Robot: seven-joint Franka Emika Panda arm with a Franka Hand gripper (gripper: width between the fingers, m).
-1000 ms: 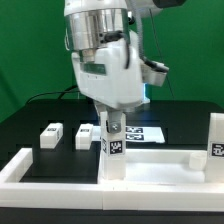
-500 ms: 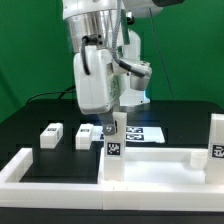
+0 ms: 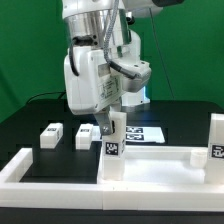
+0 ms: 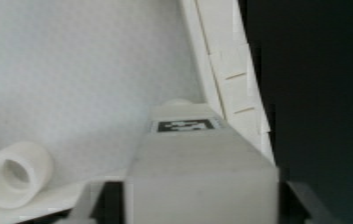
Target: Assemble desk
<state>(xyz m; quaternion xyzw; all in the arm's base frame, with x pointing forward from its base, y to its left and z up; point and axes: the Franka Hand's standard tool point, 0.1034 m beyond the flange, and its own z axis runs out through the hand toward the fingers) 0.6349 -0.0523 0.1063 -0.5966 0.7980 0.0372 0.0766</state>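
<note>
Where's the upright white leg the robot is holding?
In the exterior view the leg stands upright at the tabletop slab's left end, its top in the gripper, marker board just behind.

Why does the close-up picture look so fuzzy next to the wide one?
Wrist view: the leg block sits close to the lens, soft-edged, its tag smeared. Exterior view: sharper, evenly lit, but the white slab looks washed out.

The upright leg (image 3: 113, 160) hides part of the marker board (image 3: 148, 133); the tabletop (image 3: 150, 185) runs past the exterior view's right edge.
</note>
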